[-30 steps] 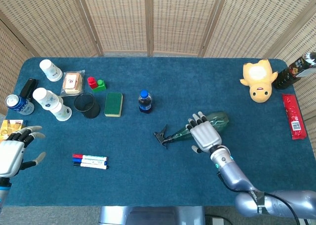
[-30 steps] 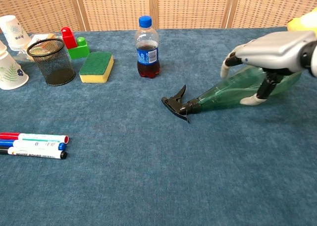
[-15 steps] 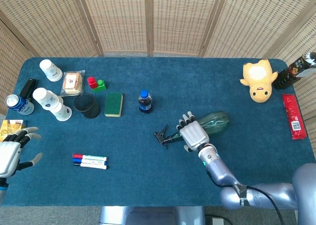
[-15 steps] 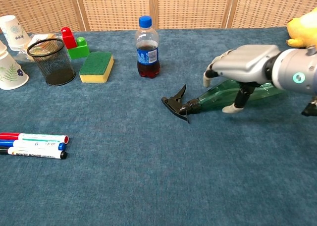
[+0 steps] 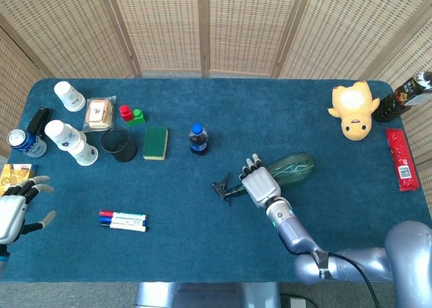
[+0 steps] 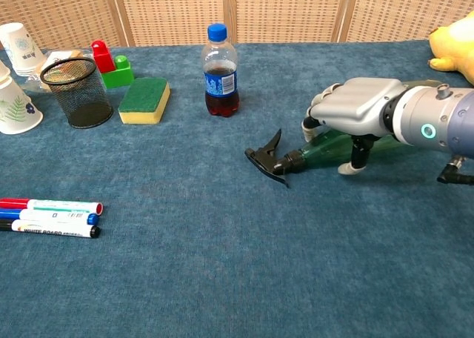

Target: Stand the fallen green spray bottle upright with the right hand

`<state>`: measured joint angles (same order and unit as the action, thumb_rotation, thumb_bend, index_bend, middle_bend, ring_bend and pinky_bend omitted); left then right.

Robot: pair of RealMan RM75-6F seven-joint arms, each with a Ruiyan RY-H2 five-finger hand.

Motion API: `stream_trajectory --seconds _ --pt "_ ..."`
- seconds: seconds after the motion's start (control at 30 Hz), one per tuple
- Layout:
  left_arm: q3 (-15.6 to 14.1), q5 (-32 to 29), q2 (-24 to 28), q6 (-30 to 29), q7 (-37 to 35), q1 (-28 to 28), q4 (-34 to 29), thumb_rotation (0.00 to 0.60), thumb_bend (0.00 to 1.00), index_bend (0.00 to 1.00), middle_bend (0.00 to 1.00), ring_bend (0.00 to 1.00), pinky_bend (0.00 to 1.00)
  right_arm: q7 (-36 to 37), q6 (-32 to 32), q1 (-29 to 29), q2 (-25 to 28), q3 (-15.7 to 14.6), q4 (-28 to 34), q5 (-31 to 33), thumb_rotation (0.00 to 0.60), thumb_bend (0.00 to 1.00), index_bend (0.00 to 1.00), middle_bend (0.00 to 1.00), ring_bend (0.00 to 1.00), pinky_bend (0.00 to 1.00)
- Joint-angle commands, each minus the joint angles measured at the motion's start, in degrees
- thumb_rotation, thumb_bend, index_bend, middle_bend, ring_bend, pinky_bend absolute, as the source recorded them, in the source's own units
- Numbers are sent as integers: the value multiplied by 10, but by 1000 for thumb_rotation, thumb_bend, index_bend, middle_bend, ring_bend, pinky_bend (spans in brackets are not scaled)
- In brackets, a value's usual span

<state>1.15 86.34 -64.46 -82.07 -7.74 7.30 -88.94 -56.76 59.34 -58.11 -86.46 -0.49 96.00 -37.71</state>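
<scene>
The green spray bottle [image 5: 295, 167] lies on its side on the blue table [image 5: 202, 254]. Its black trigger head [image 6: 268, 158] points left and its base points right. My right hand [image 6: 355, 104] sits over the bottle's neck end. The fingers [image 6: 308, 124] curl down behind the bottle and the thumb [image 6: 349, 166] comes down in front, so the hand grips the bottle [image 6: 320, 150] between them. In the head view the right hand [image 5: 260, 185] hides the neck. My left hand [image 5: 17, 210] hovers at the table's left edge, fingers spread, holding nothing.
A small cola bottle [image 6: 221, 71] stands just behind and left of the trigger head. Further left are a sponge [image 6: 144, 99], a mesh cup [image 6: 76, 92] and three markers [image 6: 48, 217]. A yellow plush [image 5: 352, 109], a red packet [image 5: 402, 158] and a dark bottle [image 5: 405, 95] sit at the right.
My right hand has slid left along the bottle from its body to its neck and its fingers have curled down around it. The bottle shifted slightly. The left hand drifted a little lower.
</scene>
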Motion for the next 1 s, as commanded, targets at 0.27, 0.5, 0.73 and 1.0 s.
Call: stream_trajectory --seconds 0.27,0.5,0.73,1.0 --pt "0 -2 -3 3 -5 0 5 600 307 364 257 250 286 37 -5 11 -9 2 -22 -40 600 273 565 534 383 414" --pt "1 -5 -4 6 -8 0 7 600 307 358 258 271 291 100 -17 27 1 12 -35 -94 600 267 622 590 440 491" --pt "2 -7 -4 7 -7 0 6 600 306 356 259 274 286 255 -22 58 68 68 -8 -153 600 265 621 587 440 493" --pt "5 -12 -1 5 6 0 -5 600 307 357 263 274 286 441 -29 101 125 125 -1 -193 600 264 619 584 440 492"
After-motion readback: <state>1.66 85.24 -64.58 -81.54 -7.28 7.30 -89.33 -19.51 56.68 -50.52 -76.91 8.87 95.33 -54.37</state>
